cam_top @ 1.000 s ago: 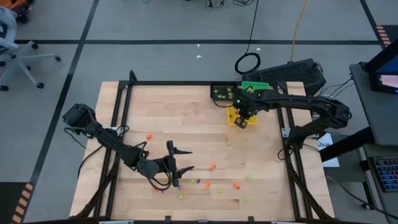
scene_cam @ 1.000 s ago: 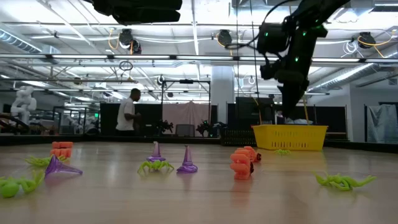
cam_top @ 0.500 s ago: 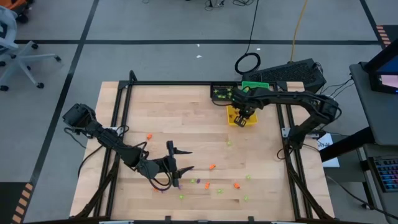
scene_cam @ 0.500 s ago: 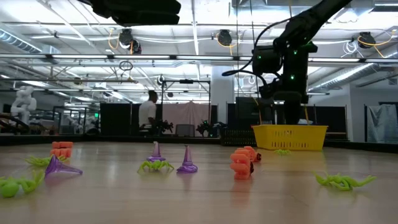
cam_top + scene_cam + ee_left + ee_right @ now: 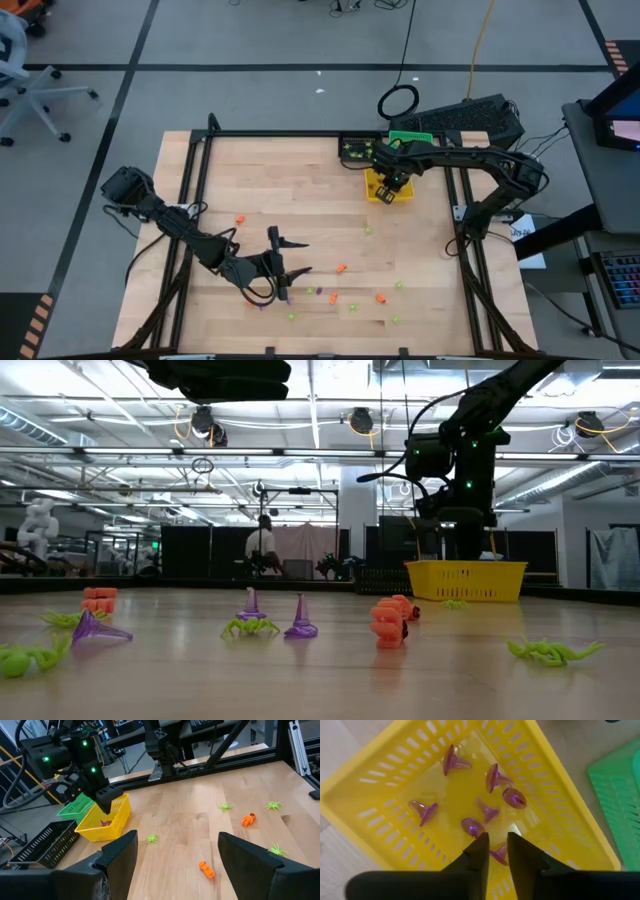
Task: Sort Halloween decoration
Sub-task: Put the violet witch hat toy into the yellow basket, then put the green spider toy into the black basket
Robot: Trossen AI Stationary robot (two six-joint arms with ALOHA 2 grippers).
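The Halloween decoration is small trinkets scattered over the wooden table: orange pumpkins (image 5: 388, 622), purple witch hats (image 5: 300, 618) and green spiders (image 5: 552, 651). Several purple hats (image 5: 490, 812) lie in the yellow bin (image 5: 386, 190) at the far right. My right gripper (image 5: 498, 852) points down into this bin, its fingers a little apart. A purple hat (image 5: 498, 856) shows in the gap, below the tips; I cannot tell whether they touch it. My left gripper (image 5: 175, 865) hovers wide open over the near left of the table (image 5: 287, 255), with nothing between its fingers.
A green bin (image 5: 410, 138) and a black bin (image 5: 355, 150) stand beside the yellow one at the far edge. A black frame (image 5: 300, 134) borders the table. Most loose trinkets lie in the near half. A person (image 5: 263, 548) stands in the room behind.
My right gripper has sunk toward the yellow bin and shifted slightly toward the far left, then held still. My left arm has kept still. The person in the background has walked to the right.
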